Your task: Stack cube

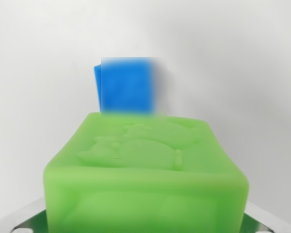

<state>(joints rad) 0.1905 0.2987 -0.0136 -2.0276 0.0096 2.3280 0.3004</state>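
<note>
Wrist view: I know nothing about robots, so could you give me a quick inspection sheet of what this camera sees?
Surface: plain white surface, bare where visible.
Job's things: green cube close to the camera, raised figure on its top face; blue cube behind it, blurred, contact unclear.
Clutter: nothing seen.
Hand: metal parts at the bottom corners beside the green cube; whether it grips cannot be told.
Cables: nothing seen.
Surroundings: white background only.

The near cube (pixel 145 170) sits before the far cube (pixel 126 85).
</note>
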